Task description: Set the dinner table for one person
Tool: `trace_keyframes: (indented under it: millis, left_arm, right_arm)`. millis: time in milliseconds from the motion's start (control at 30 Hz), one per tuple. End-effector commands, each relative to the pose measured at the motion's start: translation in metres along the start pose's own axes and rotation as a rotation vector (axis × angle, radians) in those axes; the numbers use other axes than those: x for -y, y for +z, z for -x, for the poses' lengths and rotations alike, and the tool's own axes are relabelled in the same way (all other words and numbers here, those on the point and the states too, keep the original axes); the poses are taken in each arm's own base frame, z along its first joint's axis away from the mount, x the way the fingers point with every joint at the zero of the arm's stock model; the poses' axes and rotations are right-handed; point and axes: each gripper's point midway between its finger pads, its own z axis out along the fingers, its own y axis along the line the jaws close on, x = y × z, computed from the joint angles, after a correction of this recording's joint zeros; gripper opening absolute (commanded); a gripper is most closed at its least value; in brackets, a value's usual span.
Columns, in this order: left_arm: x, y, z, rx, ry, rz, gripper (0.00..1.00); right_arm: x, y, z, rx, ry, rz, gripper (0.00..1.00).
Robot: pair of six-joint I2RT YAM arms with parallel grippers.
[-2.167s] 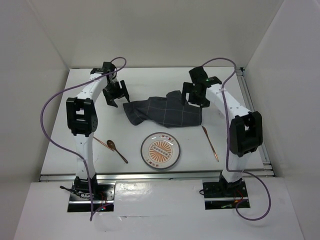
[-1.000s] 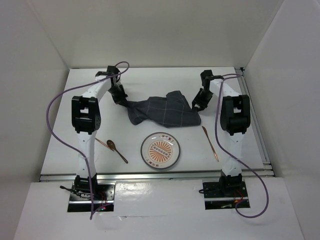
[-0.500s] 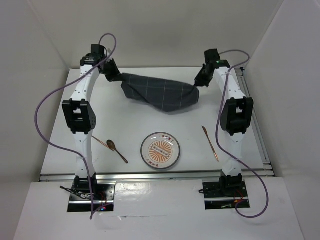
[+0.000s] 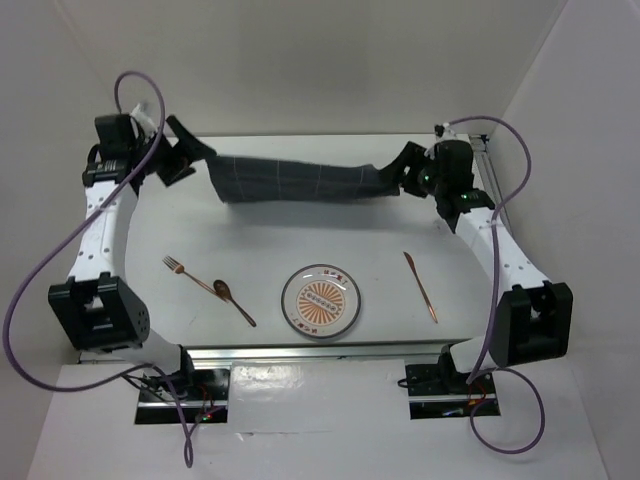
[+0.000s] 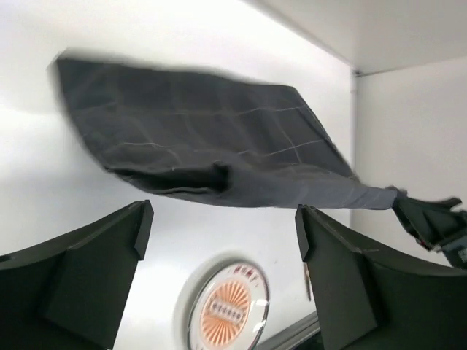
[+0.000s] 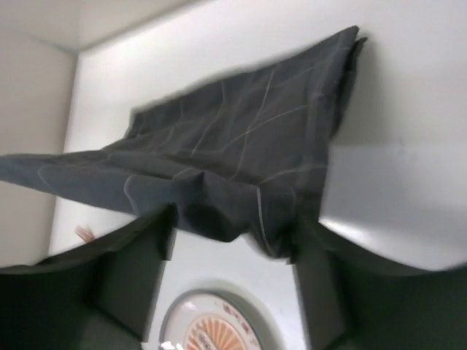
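The dark grey checked cloth [image 4: 300, 180] is stretched out in a long band across the far half of the white dinner table [image 4: 300, 235]. My left gripper [image 4: 196, 158] is at its left end; in the left wrist view the gripper [image 5: 222, 211] is open and the cloth [image 5: 204, 138] lies ahead of it, outside the jaws. My right gripper [image 4: 398, 172] is at the right end. Its jaws [image 6: 233, 222] stand wide apart with a fold of the cloth [image 6: 233, 146] between them. The patterned plate [image 4: 320, 300] sits at the near middle.
A fork [image 4: 177, 266] and a spoon [image 4: 232, 298] lie left of the plate, and a knife [image 4: 420, 285] lies right of it. White walls close in the table on three sides. A metal rail [image 4: 320, 348] runs along the near edge.
Both grippers took the crumpled cloth by its ends, lifted it and pulled it apart into a long band. Both arms swung outwards. The fork now shows. Both jaws now stand open.
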Motion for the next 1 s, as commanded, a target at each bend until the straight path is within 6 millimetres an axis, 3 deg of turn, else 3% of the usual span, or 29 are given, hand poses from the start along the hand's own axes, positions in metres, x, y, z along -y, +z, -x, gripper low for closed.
trace_keyframes:
  millis: [0,33,67,100,167,233,300,333,367,400,433,467,500,533,567,600,667,700,733,767,800,867,967]
  left_arm:
    - [-0.073,-0.013,-0.042,-0.004,-0.132,0.196,1.0]
    - [-0.092,-0.02,-0.046,0.001,-0.165,0.257,1.0]
    - [-0.104,-0.024,-0.052,-0.011,-0.205,0.306,1.0]
    - [-0.106,-0.027,-0.055,-0.02,-0.216,0.331,1.0]
    - [-0.118,-0.039,-0.049,0.014,-0.221,0.418,0.93]
    - [-0.102,-0.039,-0.043,0.043,-0.168,0.379,0.69]
    - [-0.088,-0.035,-0.037,0.042,-0.147,0.358,0.45]
    - [-0.083,-0.03,-0.041,0.016,-0.129,0.363,0.22]
    - [-0.092,-0.022,-0.046,-0.023,-0.131,0.392,0.1]
    - [-0.09,-0.023,-0.053,-0.066,-0.146,0.419,0.01]
    - [-0.091,-0.017,-0.063,-0.108,-0.133,0.436,0.0]
    - [-0.099,-0.01,-0.074,-0.149,-0.144,0.462,0.0]
    - [-0.102,-0.009,-0.086,-0.194,-0.154,0.487,0.0]
    - [-0.102,-0.004,-0.1,-0.236,-0.148,0.5,0.07]
    - [-0.103,-0.005,-0.109,-0.259,-0.147,0.517,0.32]
    - [-0.112,-0.003,-0.125,-0.302,-0.173,0.55,0.46]
    - [-0.118,-0.004,-0.15,-0.362,-0.191,0.574,0.69]
    - [-0.123,-0.007,-0.17,-0.403,-0.211,0.595,0.73]
    - [-0.12,-0.006,-0.178,-0.407,-0.221,0.581,0.74]
    - [-0.124,-0.008,-0.186,-0.416,-0.235,0.59,0.74]
    - [-0.133,-0.011,-0.207,-0.462,-0.244,0.613,0.74]
    - [-0.138,-0.01,-0.221,-0.481,-0.257,0.624,0.74]
    - [-0.155,-0.009,-0.237,-0.51,-0.263,0.687,0.74]
  right_arm:
    - [0.011,0.003,-0.047,-0.068,-0.097,0.034,0.76]
    - [0.023,-0.001,-0.067,-0.13,-0.113,-0.013,0.95]
    - [0.03,-0.003,-0.092,-0.19,-0.119,-0.043,0.98]
    - [0.037,-0.005,-0.103,-0.219,-0.118,-0.073,0.98]
    - [0.042,-0.015,-0.109,-0.219,-0.129,-0.125,0.98]
    - [0.043,-0.023,-0.098,-0.17,-0.14,-0.153,0.96]
    - [0.041,-0.025,-0.085,-0.132,-0.147,-0.172,0.88]
    - [0.044,-0.026,-0.077,-0.11,-0.151,-0.204,0.85]
    - [0.045,-0.028,-0.074,-0.111,-0.152,-0.225,0.81]
    - [0.039,-0.03,-0.06,-0.082,-0.156,-0.229,0.68]
    - [0.041,-0.029,-0.058,-0.085,-0.156,-0.245,0.58]
    - [0.043,-0.029,-0.059,-0.099,-0.155,-0.264,0.5]
    - [0.04,-0.029,-0.055,-0.099,-0.144,-0.265,0.35]
    - [0.045,-0.028,-0.066,-0.152,-0.127,-0.286,0.3]
    - [0.047,-0.027,-0.072,-0.183,-0.112,-0.295,0.28]
    - [0.05,-0.028,-0.071,-0.201,-0.089,-0.318,0.28]
    - [0.063,-0.032,-0.104,-0.336,-0.015,-0.378,0.33]
    - [0.071,-0.034,-0.116,-0.382,0.02,-0.404,0.38]
    - [0.069,-0.038,-0.129,-0.426,0.068,-0.398,0.42]
    - [0.074,-0.04,-0.143,-0.469,0.097,-0.414,0.53]
    - [0.084,-0.046,-0.165,-0.519,0.127,-0.438,0.6]
    - [0.08,-0.052,-0.178,-0.54,0.193,-0.418,0.73]
    - [0.086,-0.057,-0.195,-0.566,0.259,-0.427,0.76]
